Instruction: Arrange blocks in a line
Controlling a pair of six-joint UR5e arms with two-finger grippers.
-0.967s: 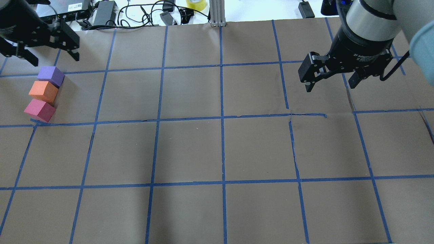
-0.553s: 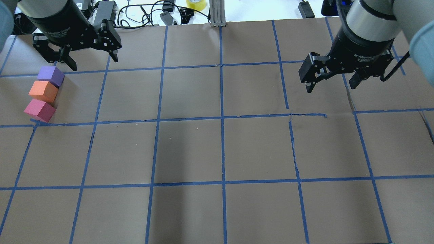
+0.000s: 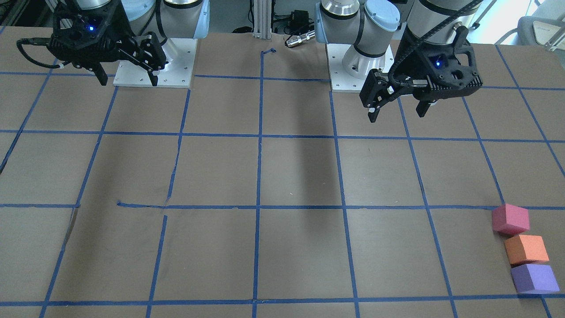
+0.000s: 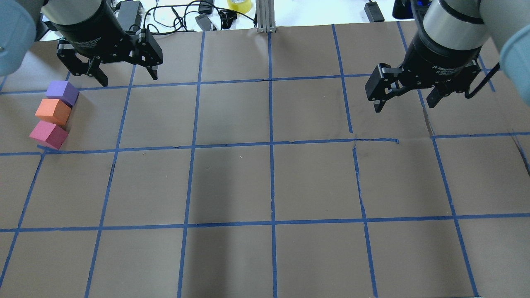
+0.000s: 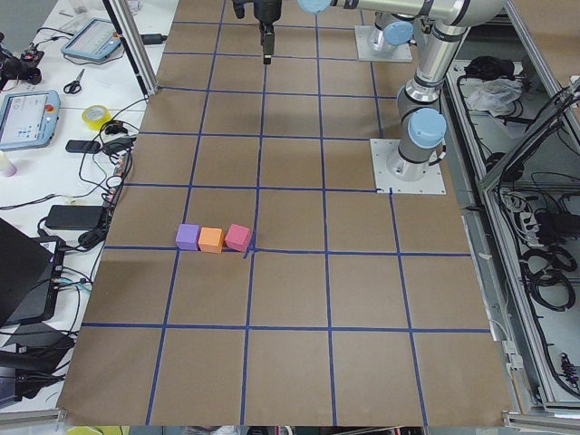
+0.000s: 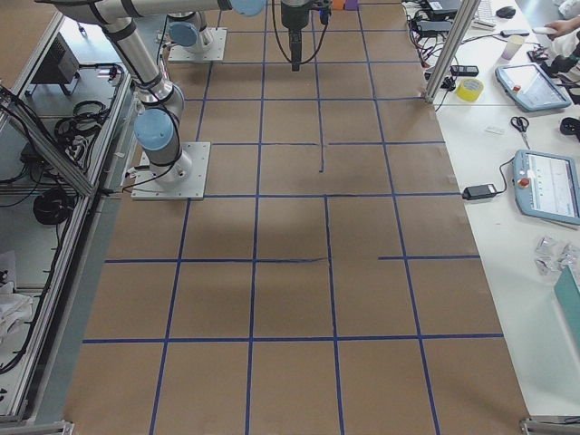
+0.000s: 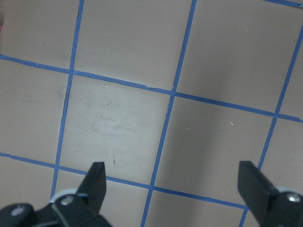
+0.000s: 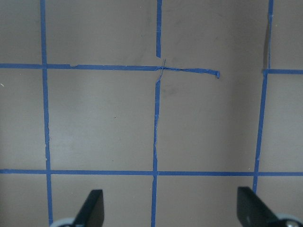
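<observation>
- Your left gripper has swung in from the table's far-left edge toward the middle. It now hangs above the paper, nearer the robot than the purple block and to its right. Its jaws are spread wide with nothing between them.
- Over on the other side, the right gripper sits exactly where it was a second ago, jaws spread wide and empty too.
- Your three blocks haven't budged: purple, then the orange block, then the pinkish-red block. Neighbours touch, making one short row.
- That row's long axis runs away from the robot and leans slightly right at its far end. Purple is farthest from the robot, pinkish-red nearest.
- You'll find the row at the table's left end, well apart from both grippers. The pinkish-red block's near corner is right at a blue tape line.
- White lettering on the left gripper's body seems to read "Adaptive Gripper". The matching print on the right one is only partly legible.
</observation>
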